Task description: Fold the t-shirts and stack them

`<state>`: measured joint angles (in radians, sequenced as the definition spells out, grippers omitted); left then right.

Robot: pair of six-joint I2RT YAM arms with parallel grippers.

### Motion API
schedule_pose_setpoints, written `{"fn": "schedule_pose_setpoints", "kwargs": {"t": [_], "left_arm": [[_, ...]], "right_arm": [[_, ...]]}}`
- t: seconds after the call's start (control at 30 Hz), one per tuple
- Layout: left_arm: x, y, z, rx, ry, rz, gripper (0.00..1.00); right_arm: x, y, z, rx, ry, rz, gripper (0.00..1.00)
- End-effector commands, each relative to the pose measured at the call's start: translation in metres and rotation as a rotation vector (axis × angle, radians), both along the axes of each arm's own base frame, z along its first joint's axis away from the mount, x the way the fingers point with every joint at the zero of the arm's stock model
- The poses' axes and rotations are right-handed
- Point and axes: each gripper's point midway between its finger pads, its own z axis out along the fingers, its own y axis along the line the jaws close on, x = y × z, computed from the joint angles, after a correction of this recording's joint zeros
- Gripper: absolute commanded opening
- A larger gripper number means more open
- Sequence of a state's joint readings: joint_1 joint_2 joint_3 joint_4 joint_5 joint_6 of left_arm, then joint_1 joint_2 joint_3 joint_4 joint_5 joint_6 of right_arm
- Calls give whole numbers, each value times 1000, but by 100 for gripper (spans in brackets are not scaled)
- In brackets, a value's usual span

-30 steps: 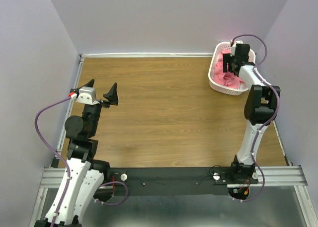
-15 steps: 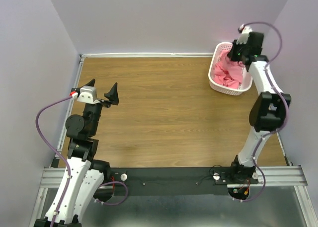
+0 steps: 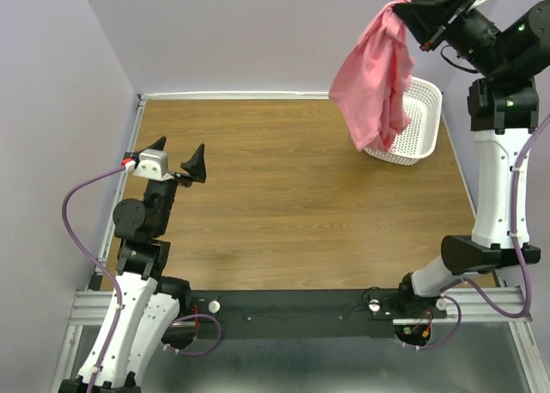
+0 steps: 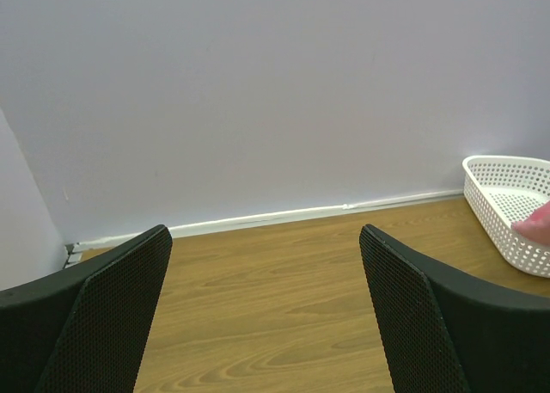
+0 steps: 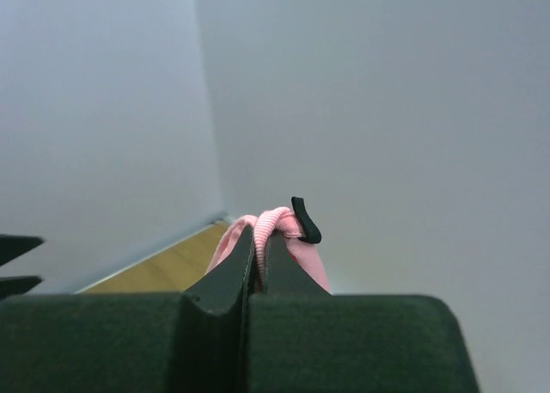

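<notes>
A salmon-pink t-shirt [image 3: 375, 75] hangs in the air above the far right of the table, in front of the white basket [image 3: 418, 122]. My right gripper [image 3: 402, 3] is raised high and shut on its ribbed neck band [image 5: 273, 224], with a small dark label [image 5: 305, 219] sticking up beside the fingers. The shirt's lower end hangs down over the basket's near-left rim. My left gripper [image 3: 176, 155] stands open over the table's left side with nothing between its fingers [image 4: 412, 316]. A pink corner of the t-shirt [image 4: 537, 225] shows at the right edge of the left wrist view.
The white mesh basket [image 4: 507, 195] sits at the far right corner against the back wall. The wooden table [image 3: 275, 195] is walled at the back and both sides. A black rail [image 3: 292, 311] with the arm bases runs along the near edge.
My right gripper shut on the t-shirt inside the basket, then rose high and pulled the shirt up out of it. The left arm has not moved.
</notes>
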<state>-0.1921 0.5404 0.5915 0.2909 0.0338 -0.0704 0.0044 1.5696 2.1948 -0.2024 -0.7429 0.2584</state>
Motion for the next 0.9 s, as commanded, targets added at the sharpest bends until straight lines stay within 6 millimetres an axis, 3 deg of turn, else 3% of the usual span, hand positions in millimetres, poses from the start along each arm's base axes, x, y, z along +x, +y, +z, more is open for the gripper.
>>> {"fn": "schedule_pose_setpoints", "kwargs": {"t": [0.0, 0.17, 0.33, 0.53, 0.7, 0.8, 0.87], "left_arm": [[-6, -3, 13, 7, -44, -16, 98], [-7, -2, 14, 6, -50, -16, 98], [-9, -2, 15, 8, -54, -17, 98], [-9, -3, 15, 10, -56, -23, 98], [-9, -4, 15, 10, -57, -26, 98], [-10, -4, 16, 11, -59, -29, 98], [-9, -4, 16, 11, -58, -27, 98]], "right_arm": [[-2, 37, -25, 24, 139, 162, 1], [-7, 57, -33, 21, 164, 214, 0], [-24, 94, -49, -14, 168, 277, 3], [-13, 118, -98, -90, 221, 254, 5], [-20, 144, -138, -193, 234, 260, 8], [-33, 176, -176, -291, 240, 293, 9], [-40, 193, -213, -348, 288, 322, 9]]}}
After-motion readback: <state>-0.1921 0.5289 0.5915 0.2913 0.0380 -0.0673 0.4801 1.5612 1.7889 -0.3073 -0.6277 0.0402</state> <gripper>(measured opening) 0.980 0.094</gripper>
